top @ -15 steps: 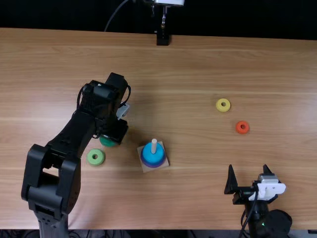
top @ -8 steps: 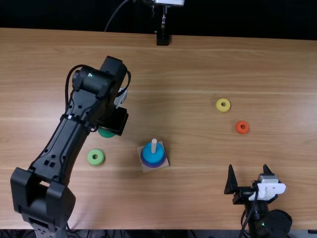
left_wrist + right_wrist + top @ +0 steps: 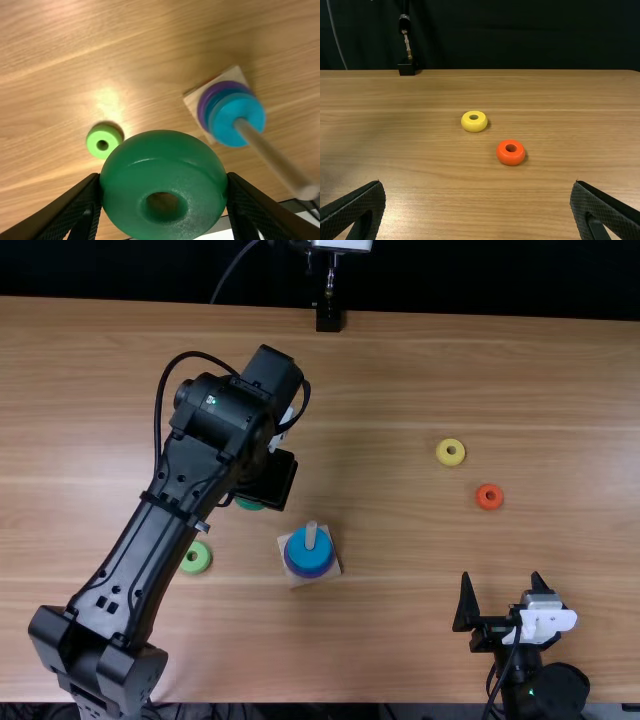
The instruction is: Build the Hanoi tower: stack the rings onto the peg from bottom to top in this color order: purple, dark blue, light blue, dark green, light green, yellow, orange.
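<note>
Three rings [image 3: 227,112] on the peg [image 3: 270,155] — step four in hand, dark green ring [image 3: 162,165] clamped in left claw [image 3: 163,182] near it, wanting centring overhead, then lowering; right claw [image 3: 478,186] spread, empty.

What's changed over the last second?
The left gripper has carried the dark green ring away from the near edge, then right in the top view; the arm hides when it was gripped. Unchanged: light green ring, stack on the peg, yellow ring, orange ring, right gripper.
</note>
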Motion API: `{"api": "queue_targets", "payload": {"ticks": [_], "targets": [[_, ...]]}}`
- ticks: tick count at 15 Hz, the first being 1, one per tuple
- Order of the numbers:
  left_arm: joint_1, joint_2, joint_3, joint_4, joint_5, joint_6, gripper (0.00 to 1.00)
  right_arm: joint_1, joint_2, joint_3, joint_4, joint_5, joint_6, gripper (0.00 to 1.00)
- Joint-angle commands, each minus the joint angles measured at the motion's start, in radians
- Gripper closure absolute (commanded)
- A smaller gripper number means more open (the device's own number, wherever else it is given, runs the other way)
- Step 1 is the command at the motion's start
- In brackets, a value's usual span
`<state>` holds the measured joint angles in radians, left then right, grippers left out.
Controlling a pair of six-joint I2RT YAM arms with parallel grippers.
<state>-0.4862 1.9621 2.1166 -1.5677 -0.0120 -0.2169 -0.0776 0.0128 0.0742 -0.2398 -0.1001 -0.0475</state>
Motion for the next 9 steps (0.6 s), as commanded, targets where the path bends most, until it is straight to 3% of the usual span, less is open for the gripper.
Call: {"api": "queue_targets", "payload": {"ticks": [1, 3, 7, 9], "targets": [[-0.041, -0.037, 0.037, -0.003, 0.008, -0.056, 1.0, -0.01, -0.013, -0.059, -0.083, -0.008, -0.002, 0.0], [-0.08, -0.037, 0.054, -0.003, 0.008, -0.094, 1.0, -0.01, -0.013, -0.059, -0.083, -0.008, -0.002, 0.0], [-0.149, -0.035, 0.055, -0.003, 0.008, -0.098, 1.0, -0.01, -0.013, -0.059, -0.083, -0.008, -0.002, 0.0], [-0.173, -0.032, 0.055, -0.003, 0.008, -0.124, 1.0, -0.01, -0.013, -0.059, -0.083, -0.008, -0.002, 0.0]]}}
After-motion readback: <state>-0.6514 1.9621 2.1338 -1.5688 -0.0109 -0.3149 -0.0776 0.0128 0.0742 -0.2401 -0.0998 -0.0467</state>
